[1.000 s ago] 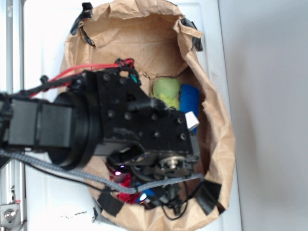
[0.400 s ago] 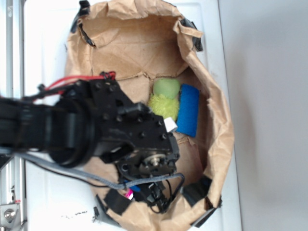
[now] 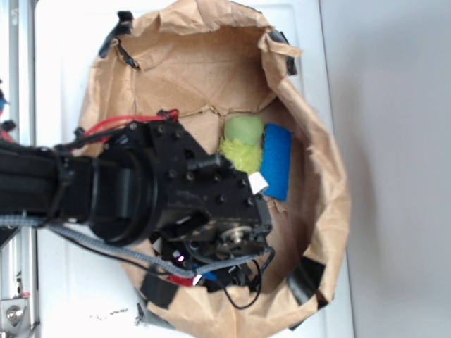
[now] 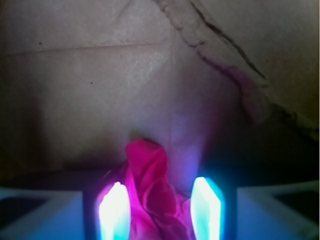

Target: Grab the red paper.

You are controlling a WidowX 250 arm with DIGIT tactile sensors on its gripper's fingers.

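Wrist view, red paper (image 4: 150, 195) between glowing fingers (image 4: 114, 210), brown bag (image 4: 100, 75) behind

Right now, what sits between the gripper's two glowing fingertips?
In the wrist view, the crumpled red paper wad sits between the gripper fingertips, against the brown paper bag.

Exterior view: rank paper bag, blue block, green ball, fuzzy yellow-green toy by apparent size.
1. paper bag, by far
2. blue block
3-4. green ball and fuzzy yellow-green toy: look alike, and the arm partly hides the toy, so no ranking.

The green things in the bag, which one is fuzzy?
The yellow-green shaggy one, lying just below the smooth pale green ball and touching the blue block's left side.
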